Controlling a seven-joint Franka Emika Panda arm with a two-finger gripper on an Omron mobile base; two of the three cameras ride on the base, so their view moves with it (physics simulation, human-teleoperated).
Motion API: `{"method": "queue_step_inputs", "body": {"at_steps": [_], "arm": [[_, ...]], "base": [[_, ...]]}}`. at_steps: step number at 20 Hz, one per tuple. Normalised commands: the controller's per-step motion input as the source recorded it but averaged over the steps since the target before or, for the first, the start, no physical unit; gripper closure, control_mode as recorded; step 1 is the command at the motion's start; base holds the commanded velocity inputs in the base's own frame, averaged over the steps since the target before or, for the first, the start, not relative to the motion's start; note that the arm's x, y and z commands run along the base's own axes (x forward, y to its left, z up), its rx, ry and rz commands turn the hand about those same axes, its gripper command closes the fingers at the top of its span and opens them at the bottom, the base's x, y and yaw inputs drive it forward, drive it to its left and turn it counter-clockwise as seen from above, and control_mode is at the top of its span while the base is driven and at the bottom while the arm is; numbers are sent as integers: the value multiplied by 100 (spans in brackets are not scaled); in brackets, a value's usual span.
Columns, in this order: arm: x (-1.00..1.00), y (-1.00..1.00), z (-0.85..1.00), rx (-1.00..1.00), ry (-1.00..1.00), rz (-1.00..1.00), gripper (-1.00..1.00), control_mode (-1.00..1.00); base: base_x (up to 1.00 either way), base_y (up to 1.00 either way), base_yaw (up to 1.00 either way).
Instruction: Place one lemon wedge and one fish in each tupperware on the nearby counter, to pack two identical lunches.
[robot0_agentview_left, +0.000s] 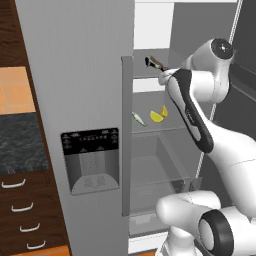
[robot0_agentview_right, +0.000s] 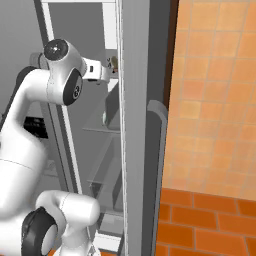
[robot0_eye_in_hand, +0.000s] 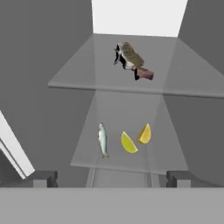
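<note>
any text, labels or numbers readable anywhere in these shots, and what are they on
No text can be read.
Dispenser panel on the fridge door: small white marks, perhaps icons or button labels, too small and blurred to read.
Nothing is written on the fish, the lemon wedges, the shelves or the robot arm.

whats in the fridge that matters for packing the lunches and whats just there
For the job:
- silver fish, lower shelf
- brown fish, upper shelf
- two lemon wedges, lower shelf beside the silver fish
- pincer, open, facing the shelves
- counter, left of the fridge

Just there:
- fridge door with dispenser
- drawers under the counter
- orange tiled wall
</note>
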Motion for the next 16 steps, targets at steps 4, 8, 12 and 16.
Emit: {"method": "queue_step_inputs", "body": {"at_steps": [4,8,12,16], "arm": [[41,-26,6,-3,1,0,-100,-100],[43,-10,14,-9,-6,0,-100,-100],[69,-11,-3,-3,0,0,-100,-100],[86,-11,-11,0,2,0,-100,-100]], "base": [[0,0,0],[0,0,0],[0,0,0],[0,0,0]]}}
